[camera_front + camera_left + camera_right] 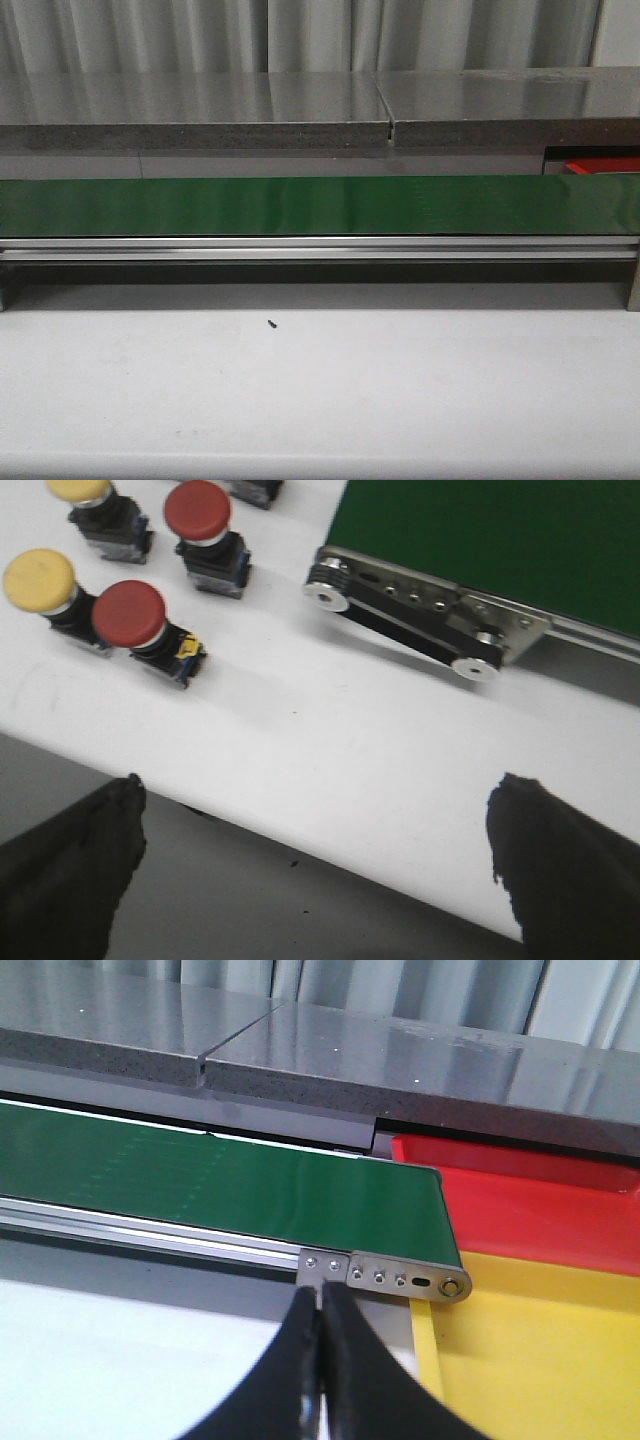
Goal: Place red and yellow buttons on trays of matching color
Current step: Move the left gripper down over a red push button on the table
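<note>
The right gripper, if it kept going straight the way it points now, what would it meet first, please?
Probably the metal end bracket of the green conveyor belt, directly ahead of the shut right gripper. Depth is unclear; the yellow tray lies just beside that line.

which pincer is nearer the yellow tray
Right. The right pincer, shut, sits just beside the yellow tray. The left pincer, open, hangs near the buttons at the belt's other end, with no tray in its view.

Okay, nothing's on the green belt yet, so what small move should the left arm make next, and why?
Probably lower the open left gripper toward the nearest red mushroom-head push button and centre the fingers on it. It holds nothing, the buttons sit on the white table beside the green conveyor belt, and the belt is bare.
</note>
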Tool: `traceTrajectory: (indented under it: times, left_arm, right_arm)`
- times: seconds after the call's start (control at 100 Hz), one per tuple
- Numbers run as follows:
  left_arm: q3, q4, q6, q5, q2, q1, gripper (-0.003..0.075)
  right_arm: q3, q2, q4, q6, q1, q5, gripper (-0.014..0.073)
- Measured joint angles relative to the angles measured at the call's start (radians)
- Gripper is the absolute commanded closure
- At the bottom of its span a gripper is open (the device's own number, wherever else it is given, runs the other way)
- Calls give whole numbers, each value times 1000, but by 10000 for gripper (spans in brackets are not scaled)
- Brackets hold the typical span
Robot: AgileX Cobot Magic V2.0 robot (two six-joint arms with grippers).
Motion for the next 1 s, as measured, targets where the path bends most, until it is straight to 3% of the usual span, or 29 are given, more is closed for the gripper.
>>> traceTrajectory:
  times: [0.36, 0.69, 1.0]
  left_arm:
    - [-114, -37, -2, -55, 288, 200, 57]
    - [-228, -29, -2, -61, 507, 212, 57]
    - [-280, -12, -4, -59, 599, 216, 57]
  right_arm:
    - [0, 0, 0, 0, 0, 2, 660]
    - [0, 0, 0, 0, 0, 1, 660]
    - [0, 0, 0, 0, 0, 1, 660]
